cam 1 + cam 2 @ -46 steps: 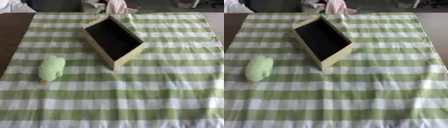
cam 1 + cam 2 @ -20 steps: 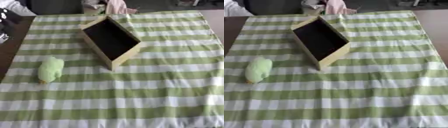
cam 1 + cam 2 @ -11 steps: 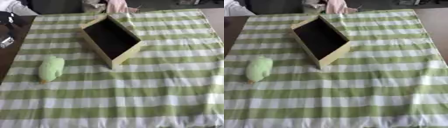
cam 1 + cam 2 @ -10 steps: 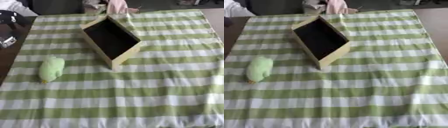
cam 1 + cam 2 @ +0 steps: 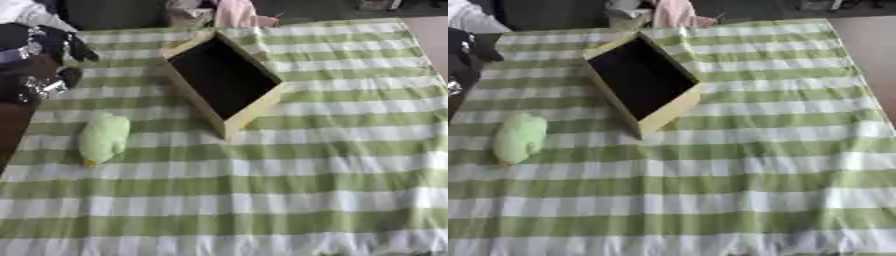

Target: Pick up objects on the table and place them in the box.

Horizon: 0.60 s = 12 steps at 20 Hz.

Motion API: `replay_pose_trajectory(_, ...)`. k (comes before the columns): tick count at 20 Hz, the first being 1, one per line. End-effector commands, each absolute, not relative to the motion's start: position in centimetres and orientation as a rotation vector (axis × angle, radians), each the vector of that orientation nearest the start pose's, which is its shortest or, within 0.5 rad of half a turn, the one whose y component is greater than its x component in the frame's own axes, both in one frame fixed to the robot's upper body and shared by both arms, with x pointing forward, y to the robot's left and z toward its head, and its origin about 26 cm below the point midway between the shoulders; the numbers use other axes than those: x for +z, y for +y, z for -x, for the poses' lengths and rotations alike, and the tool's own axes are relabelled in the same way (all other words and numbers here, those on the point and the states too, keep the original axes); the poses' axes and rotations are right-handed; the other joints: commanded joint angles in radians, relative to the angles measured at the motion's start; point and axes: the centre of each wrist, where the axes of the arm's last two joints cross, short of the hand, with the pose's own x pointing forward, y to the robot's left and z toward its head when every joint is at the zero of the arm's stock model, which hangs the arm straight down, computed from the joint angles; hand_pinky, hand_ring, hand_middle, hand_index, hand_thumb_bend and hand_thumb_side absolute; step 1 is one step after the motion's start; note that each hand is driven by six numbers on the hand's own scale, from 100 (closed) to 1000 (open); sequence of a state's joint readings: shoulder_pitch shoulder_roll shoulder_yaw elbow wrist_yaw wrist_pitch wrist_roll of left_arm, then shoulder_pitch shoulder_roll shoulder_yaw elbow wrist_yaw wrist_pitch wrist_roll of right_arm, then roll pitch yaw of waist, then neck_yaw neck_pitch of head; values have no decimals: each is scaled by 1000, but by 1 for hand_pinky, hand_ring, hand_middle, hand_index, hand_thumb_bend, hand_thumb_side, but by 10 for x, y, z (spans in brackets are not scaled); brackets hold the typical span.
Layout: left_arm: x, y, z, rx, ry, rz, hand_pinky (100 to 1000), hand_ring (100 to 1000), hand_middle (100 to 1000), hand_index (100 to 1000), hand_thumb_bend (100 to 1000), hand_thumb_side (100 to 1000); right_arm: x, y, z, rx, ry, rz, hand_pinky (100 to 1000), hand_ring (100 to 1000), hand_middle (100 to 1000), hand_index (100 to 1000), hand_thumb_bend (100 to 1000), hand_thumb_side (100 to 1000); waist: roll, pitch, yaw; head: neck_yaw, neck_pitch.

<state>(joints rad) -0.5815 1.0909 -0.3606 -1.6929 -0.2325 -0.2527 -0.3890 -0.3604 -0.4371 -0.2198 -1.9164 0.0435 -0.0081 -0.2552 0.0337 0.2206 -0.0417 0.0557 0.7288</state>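
Left hand (image 5: 44, 55) enters at far left, above the table edge; its fingers are open and empty. Right hand unseen. Green plush toy (image 5: 104, 138) lies left of the empty box (image 5: 229, 120), apart. Risk: soft toy squashes, slips, or snags the box rim.

No text, label, brand, number or sign can be read on the box (image 5: 254, 102), the cloth (image 5: 332, 165) or anything else.
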Motion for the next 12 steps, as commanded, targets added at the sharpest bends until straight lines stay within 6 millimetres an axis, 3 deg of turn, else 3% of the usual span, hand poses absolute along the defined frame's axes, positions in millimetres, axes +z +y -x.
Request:
replay_pose_trajectory(1,274,338,-345,-1832,-1598,-680,675,798,787,885,100,1000,242,-333,-308,38,-2358,644,650,606,574,793,100,1000,-1,-16,-2,3,8)
replay_pose_trajectory(2,273,338,-347,-1839,-1591,-681,676,799,788,885,105,1000,242,-333,-308,39,-2358,643,650,606,574,793,100,1000,-2,-16,-2,3,8)
replay_pose_trajectory(7,264,341,-356,-1881,-1535,-692,696,819,801,893,298,1000,241,-332,-308,43,-2357,632,649,606,573,793,100,1000,-2,-14,-3,7,7)
replay_pose_trajectory(12,261,337,-362,-1950,-1476,-693,721,837,810,893,598,965,241,-331,-309,44,-2358,628,649,606,573,794,100,1000,-4,-15,-3,9,6)
